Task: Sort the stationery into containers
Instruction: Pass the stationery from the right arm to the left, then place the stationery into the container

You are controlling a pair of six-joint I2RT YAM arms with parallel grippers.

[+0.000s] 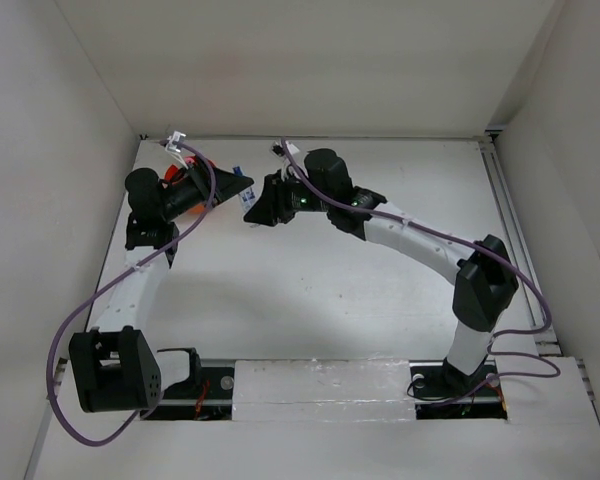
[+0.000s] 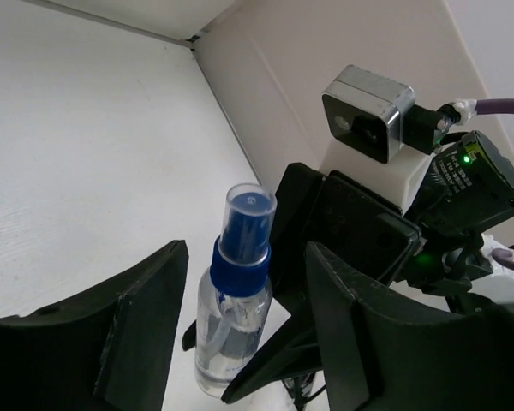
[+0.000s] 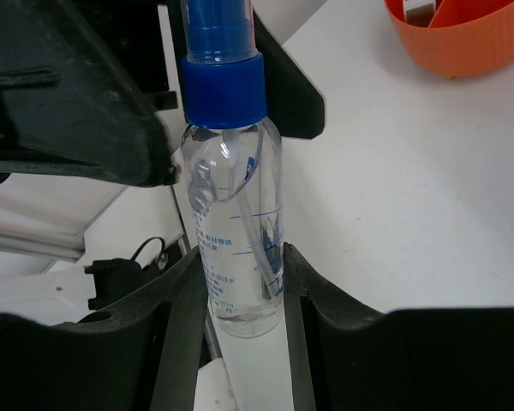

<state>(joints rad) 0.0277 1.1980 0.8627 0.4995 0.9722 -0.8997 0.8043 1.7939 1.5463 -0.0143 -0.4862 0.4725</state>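
The clear blue-capped tube [image 3: 236,214] is a small spray bottle that stands upright. My right gripper [image 3: 244,265] is shut on its lower body, one finger pressed on each side. My left gripper [image 2: 244,257] is open, its fingers [image 2: 137,325] astride the bottle [image 2: 236,300] at neck height with a gap on both sides. In the top view both grippers meet at the back left, around the bottle [image 1: 246,192]. The orange tub [image 3: 463,38] sits just beyond; the left arm partly hides it in the top view [image 1: 202,163]. Pens, eraser and cube are not visible.
The white side wall and back wall stand close behind the tub at the far left corner [image 1: 140,140]. A purple cable [image 1: 205,215] loops over the left arm. The right arm [image 1: 430,240] stretches across the middle of the table.
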